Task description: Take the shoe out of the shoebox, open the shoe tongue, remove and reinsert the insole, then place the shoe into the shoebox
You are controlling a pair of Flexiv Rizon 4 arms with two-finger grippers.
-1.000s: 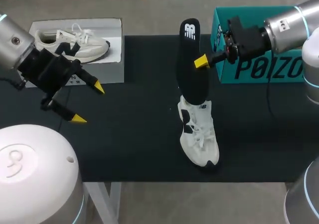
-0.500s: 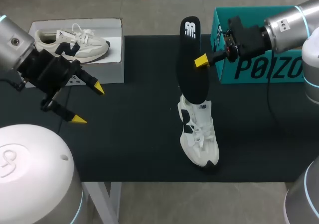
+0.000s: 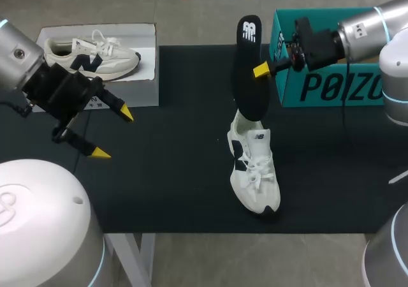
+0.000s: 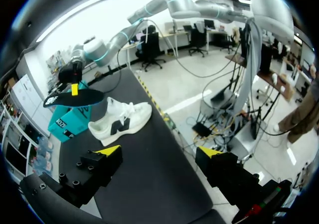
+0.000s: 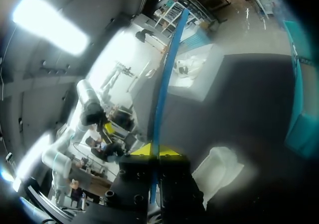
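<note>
Right arm in from right, gripper [image 3: 259, 70] clamped on black insole [image 3: 245, 83], held above heel of white shoe [image 3: 254, 172] on mat [image 3: 166, 172]. Far fingertip hidden; insole-to-shoe contact unclear. Left gripper [image 3: 113, 132] hovers over mat's left side, fingers wide apart, empty. Teal shoebox [image 3: 331, 89] behind right gripper; white box [image 3: 137, 92] with second shoe [image 3: 89, 54] at far left.

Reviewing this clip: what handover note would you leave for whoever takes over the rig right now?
Right tool: shut on the black insole, held roughly flat above the heel of the white shoe.
Left tool: open, empty, hovering near the white box that holds a second shoe.
The white shoe lies on the black mat; the teal shoebox is at the right rear.
Done: shoe out, insole pulled up.
Left: reinsert the insole, box the shoe.
</note>
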